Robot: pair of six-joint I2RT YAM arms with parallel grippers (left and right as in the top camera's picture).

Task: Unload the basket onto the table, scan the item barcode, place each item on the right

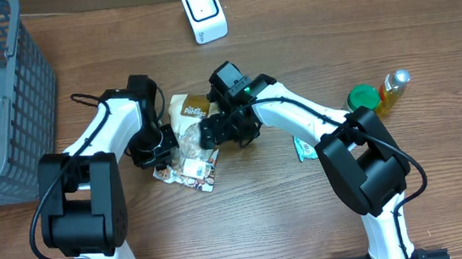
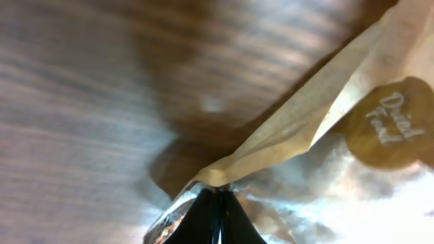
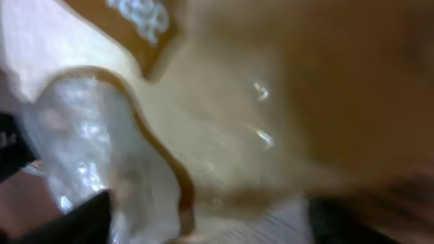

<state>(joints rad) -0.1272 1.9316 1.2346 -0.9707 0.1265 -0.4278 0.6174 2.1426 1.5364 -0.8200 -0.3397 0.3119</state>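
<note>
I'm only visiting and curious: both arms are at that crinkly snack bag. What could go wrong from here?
The left gripper pinches only a thin edge of the snack bag, so the slick film might slip out or tear. The right gripper has its jaws open around the bag; if the left one lets go early, the bag could drop. The bag looks crumpled, so the scanner, standing apart near the table's far edge, may fail to read its barcode.

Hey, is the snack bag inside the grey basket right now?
No, the snack bag lies on the wooden table, clear of the grey basket.
</note>
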